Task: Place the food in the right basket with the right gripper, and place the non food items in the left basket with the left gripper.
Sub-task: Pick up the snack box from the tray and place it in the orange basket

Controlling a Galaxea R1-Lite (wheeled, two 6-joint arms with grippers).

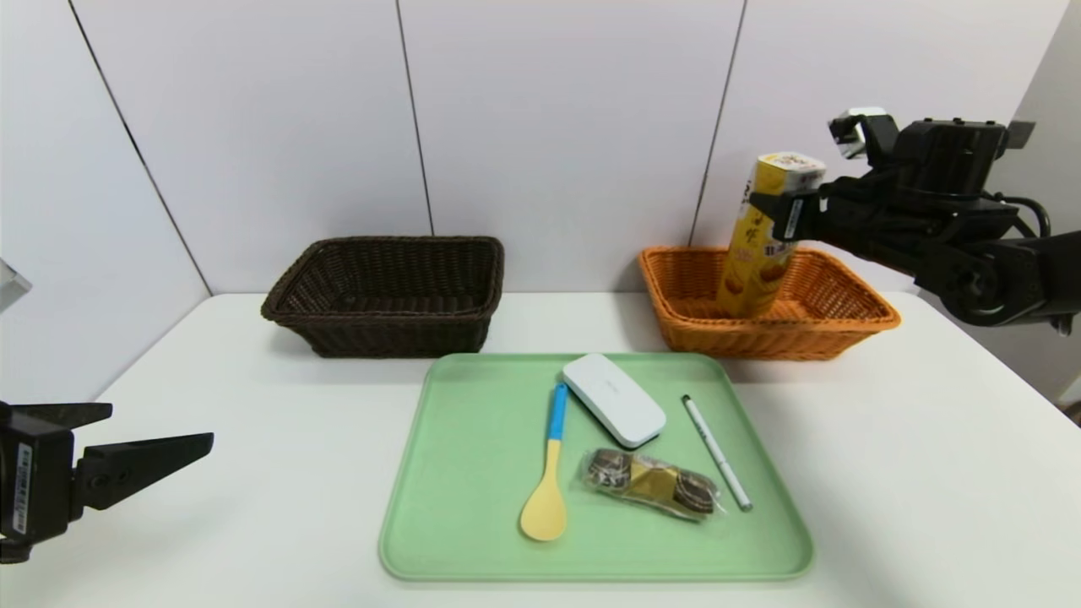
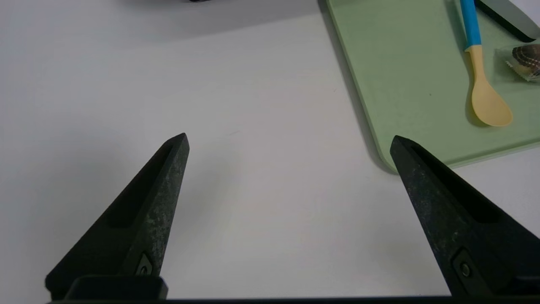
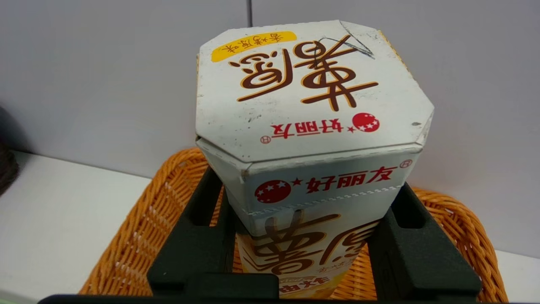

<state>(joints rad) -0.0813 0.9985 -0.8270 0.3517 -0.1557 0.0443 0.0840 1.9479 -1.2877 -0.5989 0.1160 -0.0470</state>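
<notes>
White table (image 1: 929,439) | right gripper (image 1: 781,218) jaws clamp snack box (image 1: 757,245) — over orange basket (image 1: 844,325)

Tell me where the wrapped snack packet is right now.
In the head view, the snack packet lies on the green tray, toward its front right, between the spoon and the pen.
</notes>
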